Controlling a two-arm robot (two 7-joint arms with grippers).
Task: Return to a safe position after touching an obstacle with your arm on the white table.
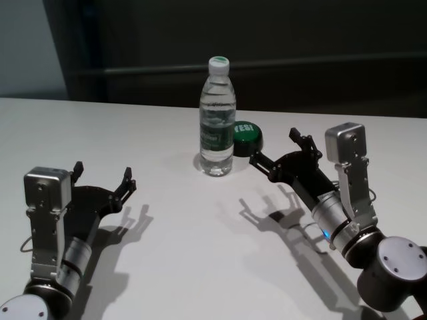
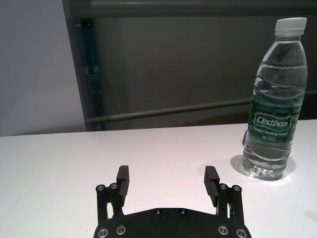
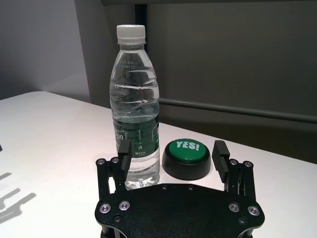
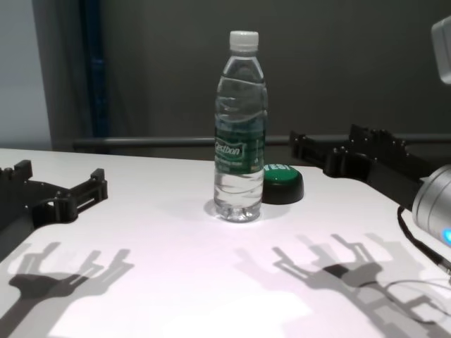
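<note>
The obstacle, a tall clear water bottle [image 1: 217, 127] with a white cap and a dark green Cestbon label, stands upright on the white table [image 1: 167, 233] at the centre back. My right gripper [image 1: 273, 147] hovers open and empty just right of it, fingers pointing toward the bottle and not touching it. In the right wrist view the bottle [image 3: 134, 99] rises just beyond one finger of the right gripper [image 3: 172, 148]. My left gripper [image 1: 102, 171] is open and empty at the near left, well away from the bottle [image 2: 275, 114].
A low black button with a green "YES!" top [image 1: 245, 135] sits just behind and right of the bottle, ahead of my right gripper. A dark wall with a horizontal rail runs behind the table's far edge.
</note>
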